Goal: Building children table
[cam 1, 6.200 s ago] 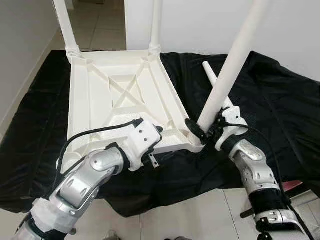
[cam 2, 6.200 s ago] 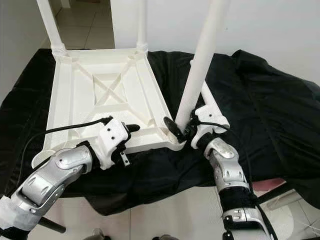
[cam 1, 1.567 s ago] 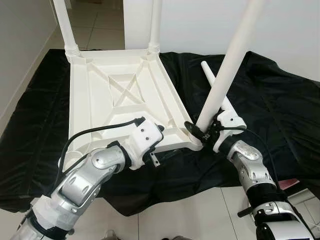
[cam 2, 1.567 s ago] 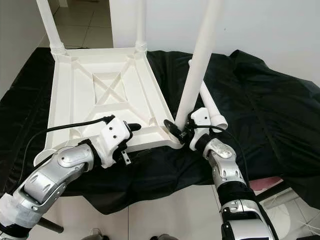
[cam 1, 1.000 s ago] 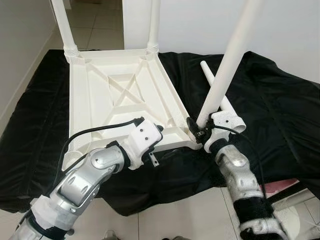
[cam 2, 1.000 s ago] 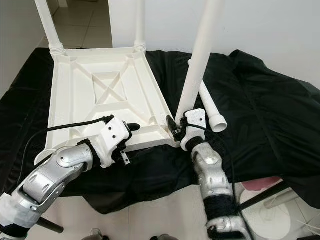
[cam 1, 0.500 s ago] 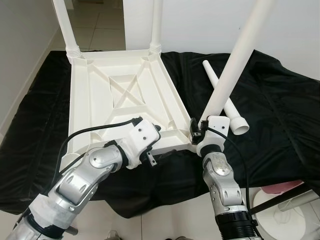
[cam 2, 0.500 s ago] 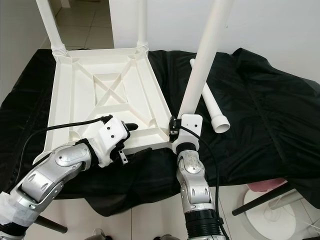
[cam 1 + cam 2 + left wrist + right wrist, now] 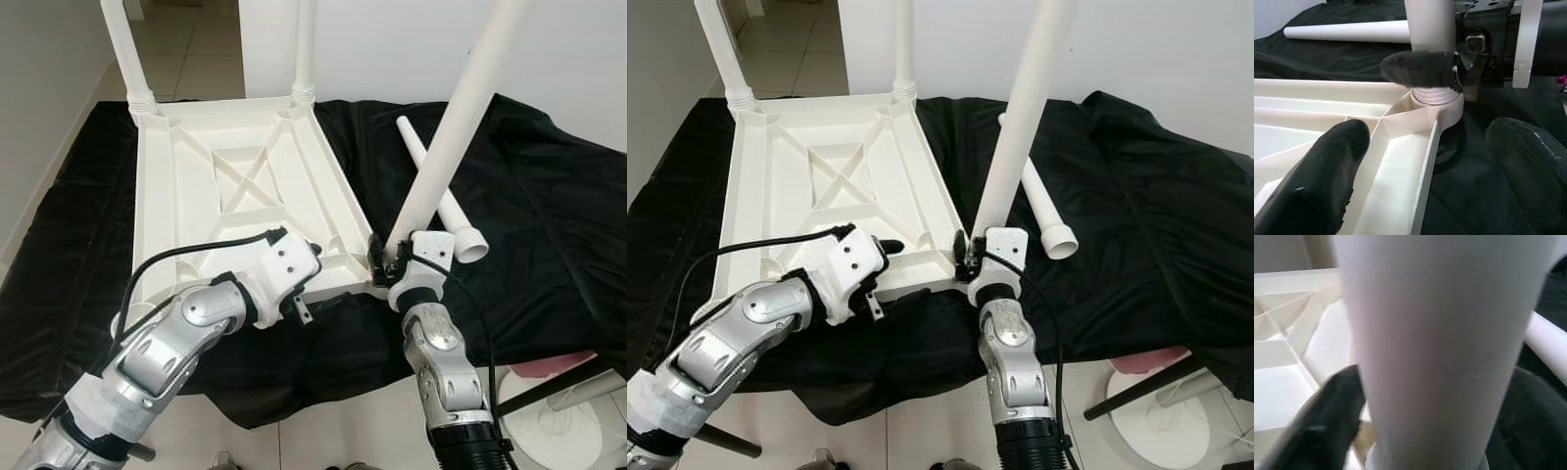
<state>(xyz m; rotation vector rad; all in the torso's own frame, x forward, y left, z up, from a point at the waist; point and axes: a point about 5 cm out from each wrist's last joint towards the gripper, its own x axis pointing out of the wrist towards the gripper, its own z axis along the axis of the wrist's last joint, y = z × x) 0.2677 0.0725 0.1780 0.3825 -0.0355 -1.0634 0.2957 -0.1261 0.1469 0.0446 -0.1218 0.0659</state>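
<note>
The white children's table top (image 9: 196, 196) lies upside down on a black cloth. Two legs (image 9: 122, 49) stand in its far corners. A third white leg (image 9: 446, 147) rises tilted from the near right corner socket (image 9: 1434, 100). My right gripper (image 9: 390, 259) is shut on this leg just above the socket, with black fingers (image 9: 1334, 404) on both sides of it. My left gripper (image 9: 312, 257) is open at the table's near edge. One of its fingers (image 9: 1327, 171) is inside the rim and the other is outside, over the cloth. A loose fourth leg (image 9: 438, 196) lies on the cloth to the right.
The black cloth (image 9: 549, 196) covers the whole work surface and drapes over its front edge. A white wall stands behind and tiled floor (image 9: 196, 49) at the far left. A round white stand base (image 9: 558, 421) and a pink object (image 9: 554, 370) sit on the floor at the lower right.
My right forearm has swung from the right side to below its gripper, which stays on the leg's base; this uncovered the loose leg. The left gripper has stayed at the table's near edge.
</note>
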